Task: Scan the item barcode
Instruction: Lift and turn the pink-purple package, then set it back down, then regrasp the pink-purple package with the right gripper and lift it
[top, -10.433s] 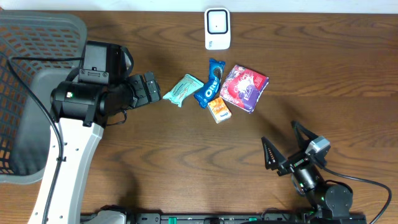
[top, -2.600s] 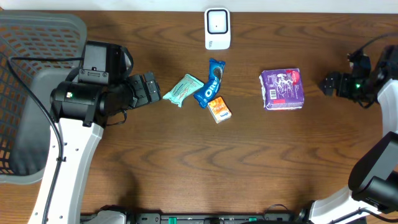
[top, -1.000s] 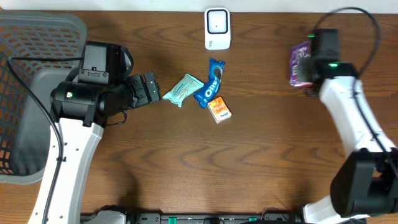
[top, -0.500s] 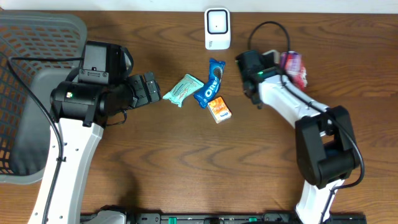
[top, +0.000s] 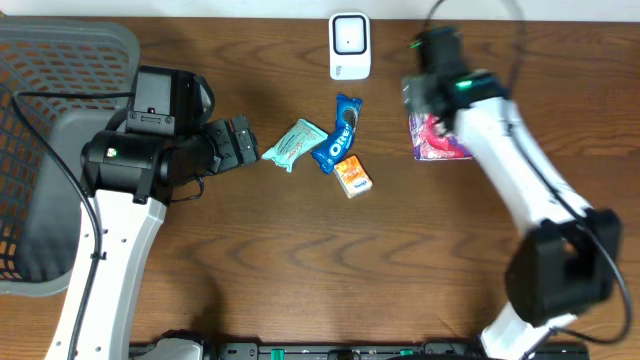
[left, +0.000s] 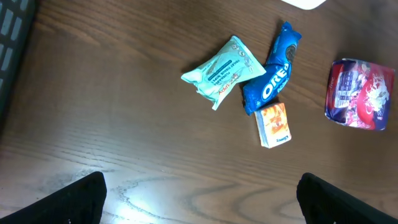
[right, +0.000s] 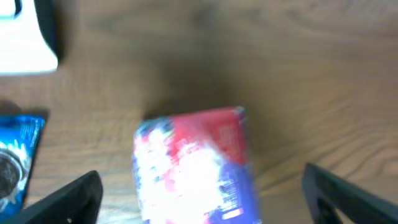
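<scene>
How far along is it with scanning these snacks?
Done, perhaps: the purple packet lies apart, right of the scanner. In hand: nothing; the right gripper hangs open over that packet. Left: the teal packet, Oreo pack and orange box, bunched near the scanner.

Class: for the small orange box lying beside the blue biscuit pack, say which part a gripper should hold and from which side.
Probably its two long edges, from straight above. The orange box lies flat, with bare table along both long edges, while one short end sits right by the biscuit pack, leaving little room there.
</scene>
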